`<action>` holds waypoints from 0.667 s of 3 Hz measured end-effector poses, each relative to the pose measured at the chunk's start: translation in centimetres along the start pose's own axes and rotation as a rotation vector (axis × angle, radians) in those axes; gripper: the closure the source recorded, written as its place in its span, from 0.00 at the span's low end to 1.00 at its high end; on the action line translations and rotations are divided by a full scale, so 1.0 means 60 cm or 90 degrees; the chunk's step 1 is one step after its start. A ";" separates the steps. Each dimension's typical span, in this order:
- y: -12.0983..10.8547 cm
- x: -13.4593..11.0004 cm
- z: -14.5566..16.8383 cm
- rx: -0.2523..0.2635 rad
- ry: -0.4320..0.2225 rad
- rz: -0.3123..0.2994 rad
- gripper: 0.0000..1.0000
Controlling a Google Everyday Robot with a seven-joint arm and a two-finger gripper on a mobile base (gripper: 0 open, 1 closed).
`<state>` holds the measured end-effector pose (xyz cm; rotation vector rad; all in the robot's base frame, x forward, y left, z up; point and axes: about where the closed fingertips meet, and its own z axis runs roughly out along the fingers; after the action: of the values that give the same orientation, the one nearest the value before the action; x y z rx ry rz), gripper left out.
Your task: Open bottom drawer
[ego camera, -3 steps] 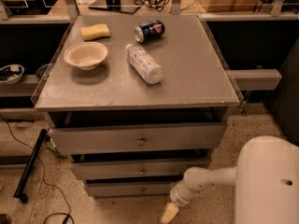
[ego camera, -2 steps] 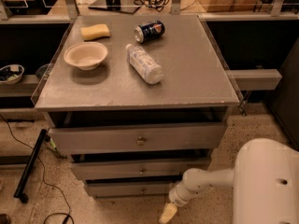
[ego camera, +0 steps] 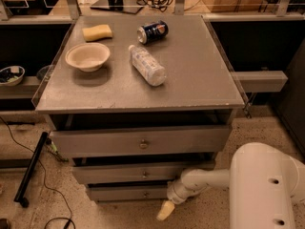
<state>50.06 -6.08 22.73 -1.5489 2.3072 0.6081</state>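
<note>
Grey flat-fronted bottom drawer (ego camera: 119,193) looks shut. The pale gripper (ego camera: 166,210) hangs by its right end; whether it is open or closed I cannot tell. This looks like the approach, and next it needs the centre knob (ego camera: 147,193).

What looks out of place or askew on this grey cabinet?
The clear plastic water bottle and blue soda can lie on their sides on top. The gripper hangs low, in front of the grey bottom drawer.
</note>
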 end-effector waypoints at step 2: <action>-0.029 -0.029 0.014 0.011 -0.017 -0.003 0.00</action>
<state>52.33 -4.84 22.53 -1.5292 2.2823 0.6031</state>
